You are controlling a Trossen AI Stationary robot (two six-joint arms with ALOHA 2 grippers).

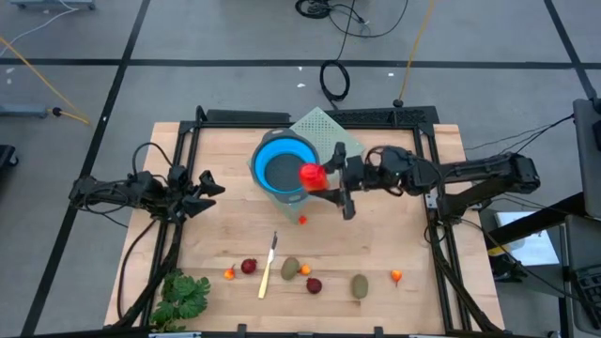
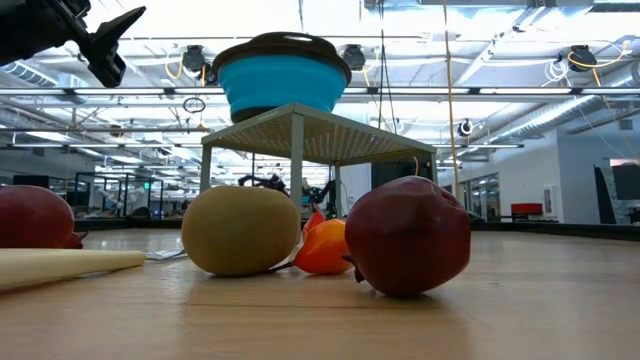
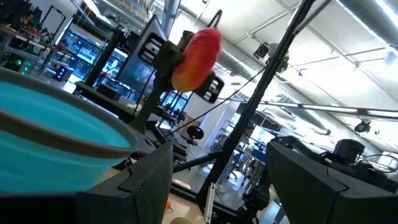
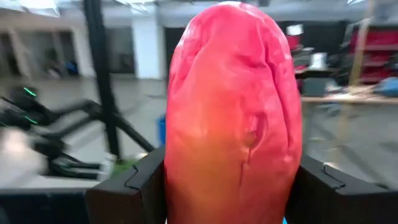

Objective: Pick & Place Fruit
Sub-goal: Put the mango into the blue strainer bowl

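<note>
While the right end effector (image 1: 324, 178) stands clamped on the orange-red oblong fruit (image 1: 313, 175), holding it at the right rim of the blue bowl (image 1: 266, 150), the step in hand looks like the placing of this piece. In the right wrist view the fruit (image 4: 233, 118) fills the space between the two dark fingers, gripped on both sides. The bowl sits on a pale mesh stand (image 1: 331, 129) near the back of the table (image 1: 413, 235). The next move, as I judge it, calls for carrying the fruit a little further over the bowl's hollow and letting the fingers part. The left end effector (image 1: 208, 186) waits left of the bowl with its fingers apart, holding nothing. Still on the table near the front edge lie a dark red ball (image 1: 248, 267), a brown-green oval (image 1: 360, 285), and other small pieces.
</note>
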